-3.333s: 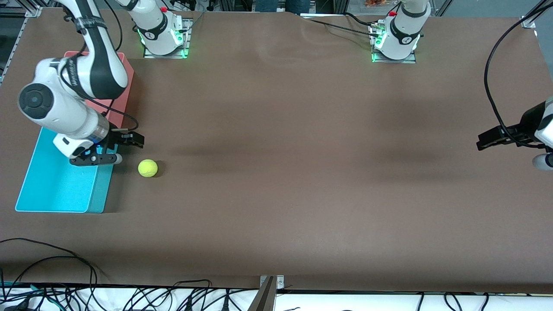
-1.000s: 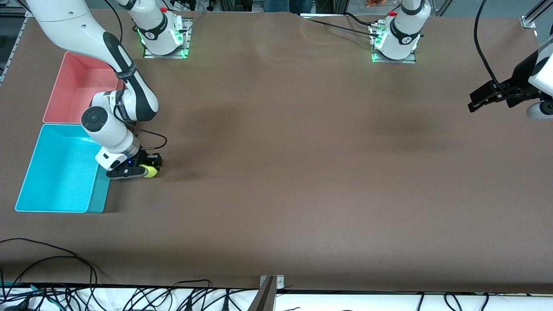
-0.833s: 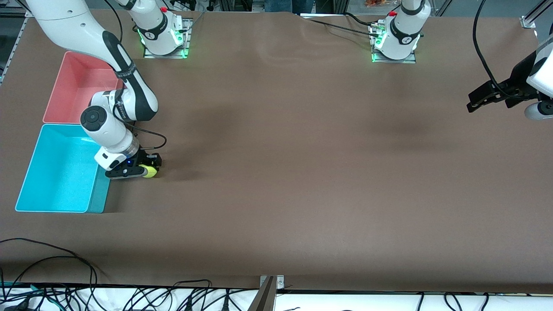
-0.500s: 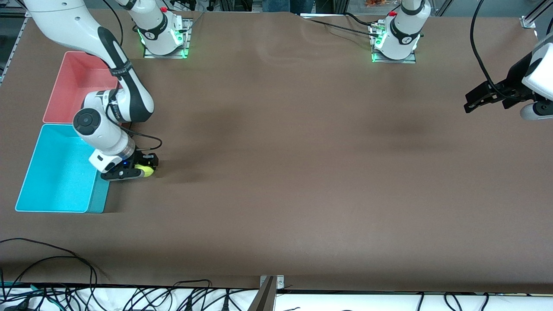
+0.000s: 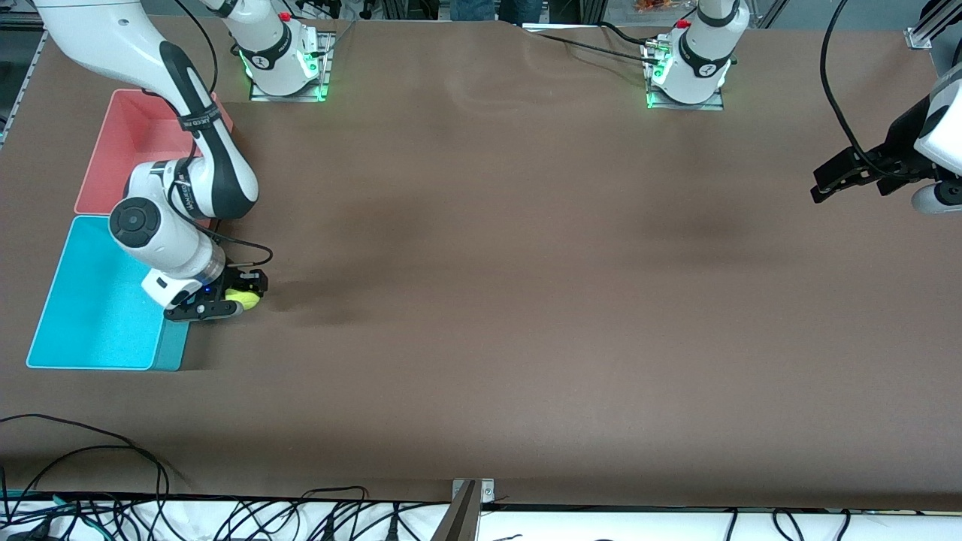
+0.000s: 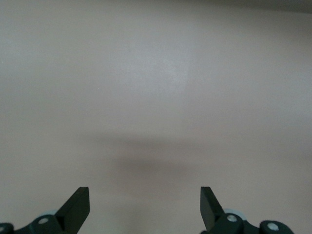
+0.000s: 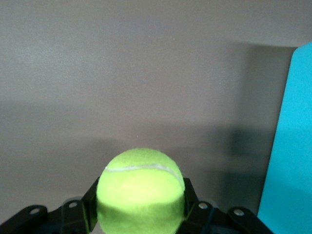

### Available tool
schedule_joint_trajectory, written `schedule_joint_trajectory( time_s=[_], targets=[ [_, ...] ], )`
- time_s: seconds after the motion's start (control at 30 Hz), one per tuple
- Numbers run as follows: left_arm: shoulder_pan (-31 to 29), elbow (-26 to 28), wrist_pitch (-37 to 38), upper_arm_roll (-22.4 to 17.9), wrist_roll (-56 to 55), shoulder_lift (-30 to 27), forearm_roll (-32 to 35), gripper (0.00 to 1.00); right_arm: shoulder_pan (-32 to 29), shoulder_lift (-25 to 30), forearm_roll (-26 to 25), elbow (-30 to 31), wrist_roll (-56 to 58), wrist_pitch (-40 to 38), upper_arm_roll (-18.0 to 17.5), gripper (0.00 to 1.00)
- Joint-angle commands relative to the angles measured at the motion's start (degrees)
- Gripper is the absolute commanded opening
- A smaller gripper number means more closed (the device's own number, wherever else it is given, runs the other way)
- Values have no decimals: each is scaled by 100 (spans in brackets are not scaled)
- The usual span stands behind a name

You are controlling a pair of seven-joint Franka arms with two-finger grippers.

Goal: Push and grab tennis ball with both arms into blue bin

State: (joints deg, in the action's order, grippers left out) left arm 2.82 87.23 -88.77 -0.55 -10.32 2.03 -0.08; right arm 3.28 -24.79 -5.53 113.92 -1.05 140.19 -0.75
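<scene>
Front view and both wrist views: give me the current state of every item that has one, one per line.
tennis ball: clamped in the right gripper, beside the blue bin, not in it.
right gripper: shut on the ball, next to the blue bin's wall.
left gripper: open, empty, over bare table at the left arm's end; that arm waits.
blue bin: upright, nothing in it.
pink bin: upright, nothing visible inside, partly covered by the right arm.

Two white jointed arms with black bands. Black cables trail along them. Bases glow green, with red buttons
</scene>
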Motion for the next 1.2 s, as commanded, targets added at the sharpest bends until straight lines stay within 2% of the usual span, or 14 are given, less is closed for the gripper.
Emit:
schedule_joint_trajectory(
  time_s=[0.0, 0.3, 0.8, 0.87, 0.9, 1.17],
  targets=[
    [-98, 136, -106, 72, 101, -124, -98, 100, 6, 44, -115, -362, 43, -562, -21, 33],
    [-107, 92, -115, 28, 101, -115, -80, 100, 50, 9, -106, -933, 17, -1423, -21, 33],
    [-186, 83, -106, 11, 101, -133, -63, 100, 24, 27, -115, -1311, 210, -1880, -21, 33],
    [-186, 83, -106, 2, 101, -133, -63, 100, 6, 35, -115, -1399, 263, -2021, -4, 33],
    [-247, 75, -106, -7, 101, -133, -71, 100, -20, 44, -107, -1686, 524, -2422, 40, 33],
    [-318, 13, -106, 2, 101, -124, -89, 100, -29, 97, -71, -1874, 886, -2873, 268, 33]
  ],
)
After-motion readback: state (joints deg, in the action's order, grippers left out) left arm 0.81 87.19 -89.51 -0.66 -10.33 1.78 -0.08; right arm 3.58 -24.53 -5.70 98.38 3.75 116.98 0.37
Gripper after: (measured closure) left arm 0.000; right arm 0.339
